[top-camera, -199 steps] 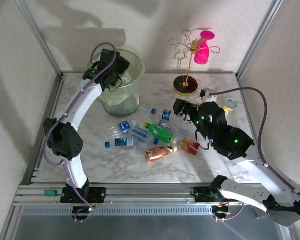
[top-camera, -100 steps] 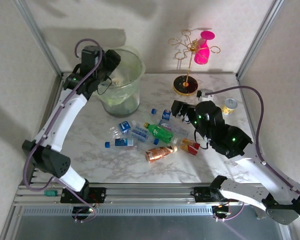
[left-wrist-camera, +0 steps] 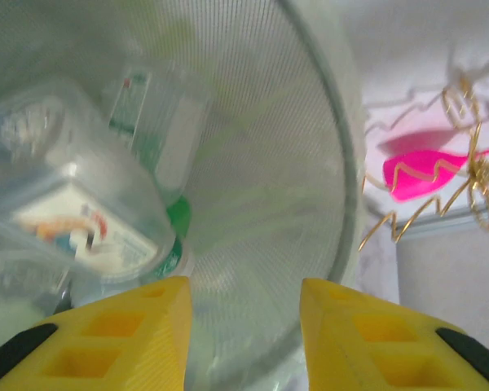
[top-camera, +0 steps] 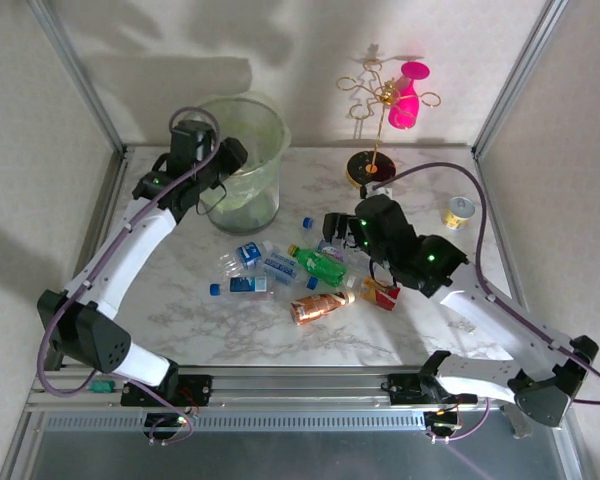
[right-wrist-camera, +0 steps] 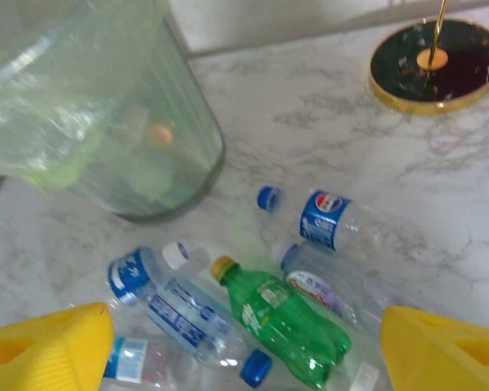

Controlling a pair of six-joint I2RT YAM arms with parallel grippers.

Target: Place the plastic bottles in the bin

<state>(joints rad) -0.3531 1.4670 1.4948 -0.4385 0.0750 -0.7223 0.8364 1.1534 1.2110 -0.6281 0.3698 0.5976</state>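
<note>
The left pincer (top-camera: 228,160) hangs at the rim of the bin (top-camera: 252,200), on the side nearer the arms. In its wrist view its yellow fingers (left-wrist-camera: 151,326) stand a narrow gap apart with nothing between them, pointing into the bin. Clear bottles (left-wrist-camera: 81,216) with green and white labels lie on the bin's bottom.

On the table (top-camera: 230,335), in front and to the right of the bin, a loose cluster of bottles lies flat: a green bottle (right-wrist-camera: 292,327), a blue-labelled bottle (right-wrist-camera: 332,221) and a copper bottle (top-camera: 318,306) farthest from the bin. The right pincer (top-camera: 332,228) hovers over the cluster's far-right side, its fingers spread wide and empty, facing the bin. A gold stand (top-camera: 372,170) stands well right of the bin.
</note>
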